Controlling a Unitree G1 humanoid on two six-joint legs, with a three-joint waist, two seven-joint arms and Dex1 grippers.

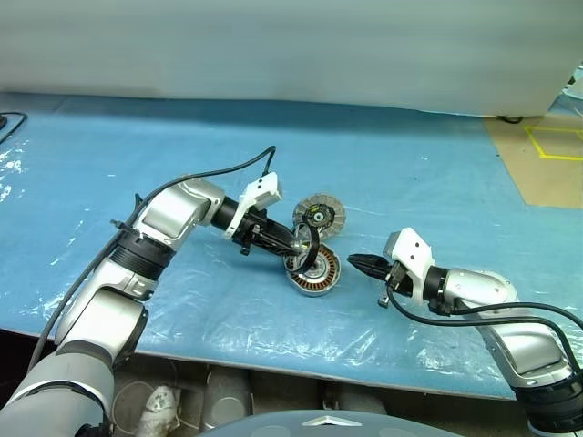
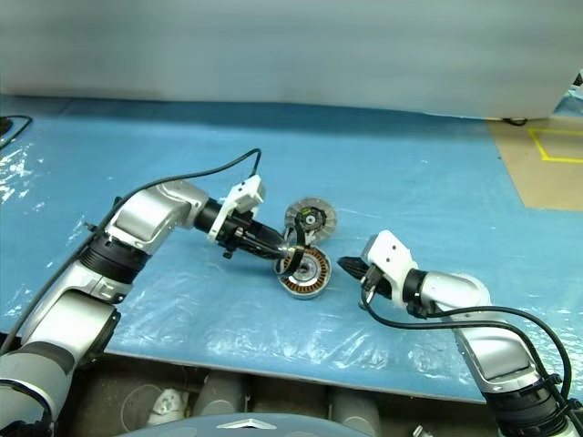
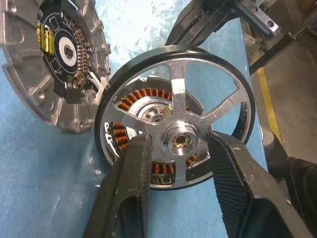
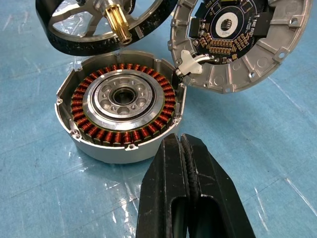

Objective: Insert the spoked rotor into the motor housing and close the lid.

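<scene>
Rotor (image 3: pixel 178 124) is pinched by the left gripper (image 3: pixel 179 144), one finger (image 3: pixel 131 173) on each side of the hub, jaws partly spread around the silver centre. It is held tilted, just above the housing (image 4: pixel 121 114) and not yet seated; copper windings are seen through the spokes in the left wrist view, and the brass shaft tip of the rotor is seen over the housing's far rim in the right wrist view. Housing is set on the blue plastic sheet (image 1: pixel 410 182) covering the bench, open side up, ring of copper windings around a silver centre exposed. Lid (image 4: pixel 237 39) is left open, joined at the housing's edge by a white connector and thin wires, inner face with dark circuit board and grey radial segments turned up, propped tilted beyond the housing. Right gripper (image 1: pixel 364 265) is kept on the right of the housing, near it but apart, pointed toward it, jaws pressed together with nothing between them. Black cable (image 1: pixel 228 169) is looped over the left arm. Tan floor patch with yellow tape (image 1: pixel 547 155) is seen at the far right, past the sheet's edge
</scene>
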